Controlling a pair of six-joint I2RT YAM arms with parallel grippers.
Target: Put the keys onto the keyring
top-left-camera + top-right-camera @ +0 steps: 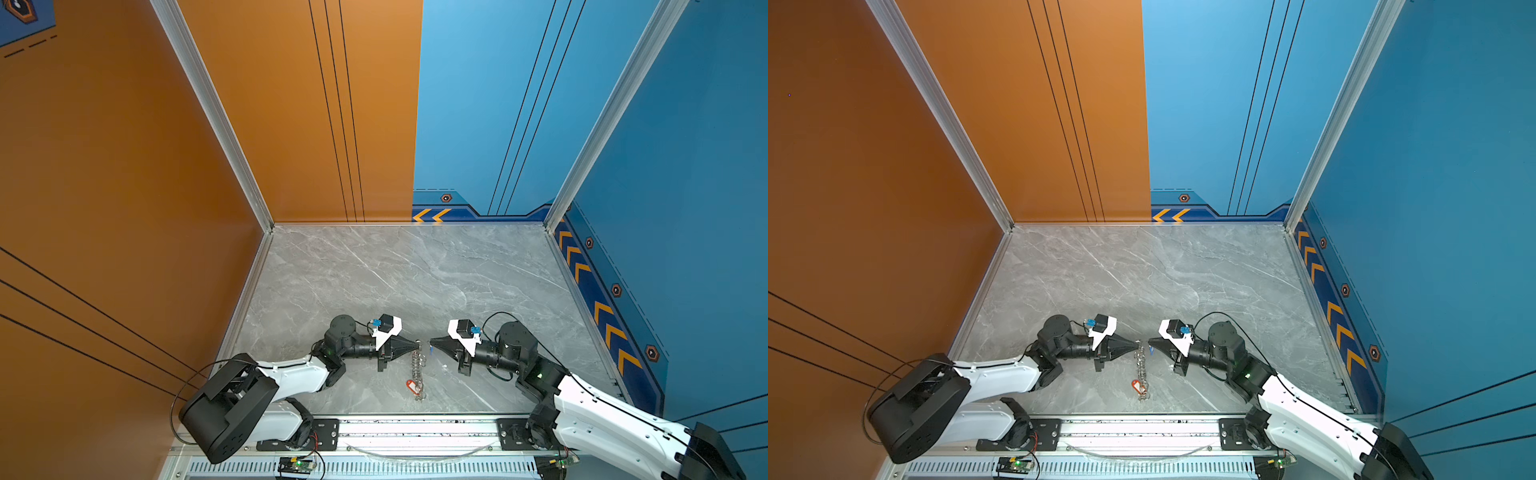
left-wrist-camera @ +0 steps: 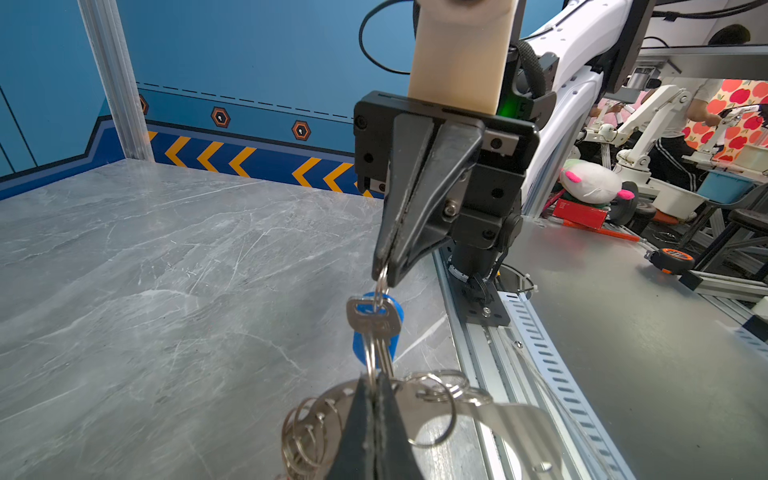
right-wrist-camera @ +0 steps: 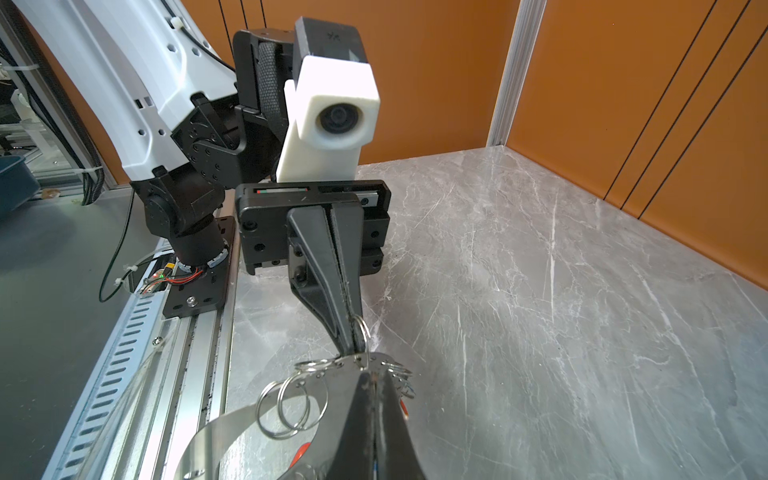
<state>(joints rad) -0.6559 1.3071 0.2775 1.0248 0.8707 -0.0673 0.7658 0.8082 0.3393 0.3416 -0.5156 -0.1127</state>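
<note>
- Black fingers (image 3: 324, 270) of the left gripper (image 3: 354, 334) were pressed together, pinching the far rim of the keyring (image 3: 216, 432) where one of its rings stood up beside the tips.
- Keyring was a flat grey metal plate lined with silver rings. In both top views it showed edge-on (image 1: 419, 370), running from the left gripper (image 1: 417, 344) toward the near edge.
- Red tag (image 1: 412, 386) sat at the keyring's near end. Couldn't tell whether that end rested on the table or hung just over it.
- Right gripper (image 2: 384, 268) fingers (image 2: 415, 199) were also closed, nipping a small split ring (image 2: 381, 286) at the very tips.
- Silver key (image 2: 371, 322) and blue tag (image 2: 397, 316) hung off that split ring, the key's tip just beside the keyring rim next to the left fingers. Couldn't tell if it touched.
- Both tips faced each other across the middle, close but apart, with the right gripper (image 1: 431, 343) just right of the keyring's far end.
- Marble-look table (image 1: 374, 282) lay open from both grippers out to the far wall.
- Aluminium rail (image 1: 415, 428) ran along the near edge, not far from the red tag.
- Orange wall (image 1: 124, 208) closed the left side and blue wall (image 1: 685, 208) the right, both well clear of the grippers.
</note>
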